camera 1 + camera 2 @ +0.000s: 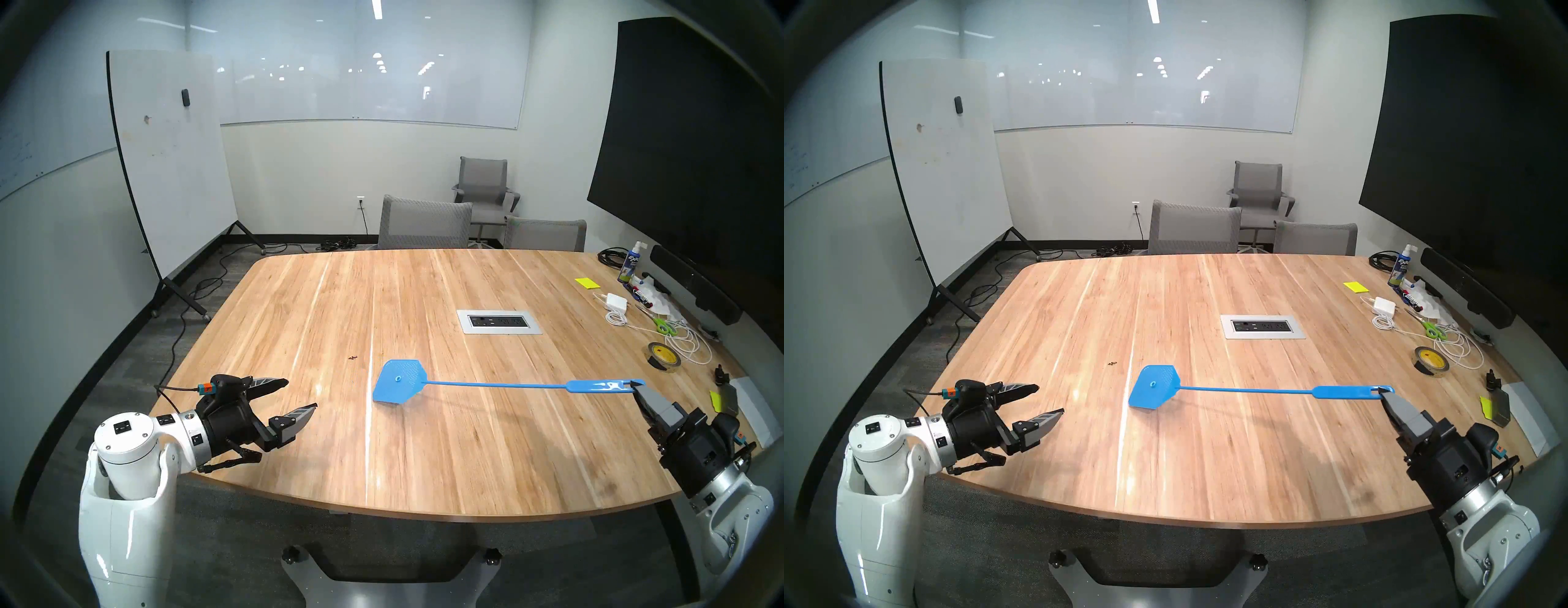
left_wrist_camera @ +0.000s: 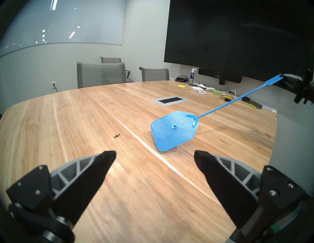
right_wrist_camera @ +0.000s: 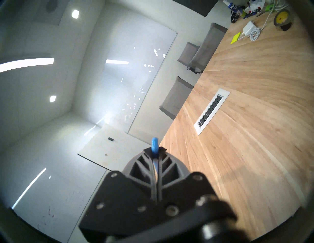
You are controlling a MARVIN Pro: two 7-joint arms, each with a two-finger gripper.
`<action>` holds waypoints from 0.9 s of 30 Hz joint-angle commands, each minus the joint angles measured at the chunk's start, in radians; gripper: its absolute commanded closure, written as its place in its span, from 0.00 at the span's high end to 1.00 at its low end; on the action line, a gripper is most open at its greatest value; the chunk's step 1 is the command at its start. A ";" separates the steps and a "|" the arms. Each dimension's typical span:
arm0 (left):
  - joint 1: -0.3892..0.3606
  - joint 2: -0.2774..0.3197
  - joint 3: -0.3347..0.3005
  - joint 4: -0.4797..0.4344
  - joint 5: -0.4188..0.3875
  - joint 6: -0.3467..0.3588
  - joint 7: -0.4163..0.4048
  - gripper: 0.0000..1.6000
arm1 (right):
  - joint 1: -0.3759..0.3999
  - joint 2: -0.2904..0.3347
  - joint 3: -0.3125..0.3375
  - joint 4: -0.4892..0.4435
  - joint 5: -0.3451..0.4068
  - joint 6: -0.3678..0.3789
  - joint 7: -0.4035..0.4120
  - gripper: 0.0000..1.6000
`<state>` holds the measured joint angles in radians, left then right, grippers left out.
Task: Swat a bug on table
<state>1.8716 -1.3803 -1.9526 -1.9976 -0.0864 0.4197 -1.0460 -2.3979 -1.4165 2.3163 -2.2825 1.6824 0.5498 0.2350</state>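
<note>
Blue swatter (image 1: 398, 380) handle clamped in right jaws; left jaws apart; left wrist shows bug's (image 2: 117, 135) legs.

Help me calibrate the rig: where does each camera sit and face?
Head pair: high, facing the table; both arms show.
Left wrist: looks across at bug and fly swatter, between open left end effector fingers.
Right wrist: rolled sideways, right end effector clamping the handle.
Shared: power-outlet panel.

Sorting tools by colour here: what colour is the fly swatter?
The fly swatter is bright blue throughout, mesh head and handle alike; the left wrist view shows it best.
</note>
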 commanded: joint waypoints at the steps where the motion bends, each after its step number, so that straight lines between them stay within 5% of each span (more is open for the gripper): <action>1: -0.001 0.000 0.002 -0.019 -0.001 0.001 -0.002 1.00 | 0.102 -0.010 0.033 0.012 0.094 -0.059 -0.094 0.00; 13: -0.001 -0.002 0.001 -0.020 0.002 0.002 -0.004 1.00 | 0.197 -0.005 0.014 0.057 0.165 -0.161 -0.344 0.00; 18: -0.001 -0.003 0.000 -0.021 0.003 0.002 -0.004 1.00 | 0.235 -0.007 -0.011 0.084 0.130 -0.215 -0.380 0.00; 27: -0.002 -0.004 0.000 -0.020 0.004 0.002 -0.006 1.00 | 0.305 0.089 -0.113 0.224 0.059 -0.215 -0.492 0.00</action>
<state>1.8706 -1.3848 -1.9549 -1.9982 -0.0813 0.4201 -1.0508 -2.1681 -1.4021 2.2634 -2.1202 1.7882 0.3401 -0.2087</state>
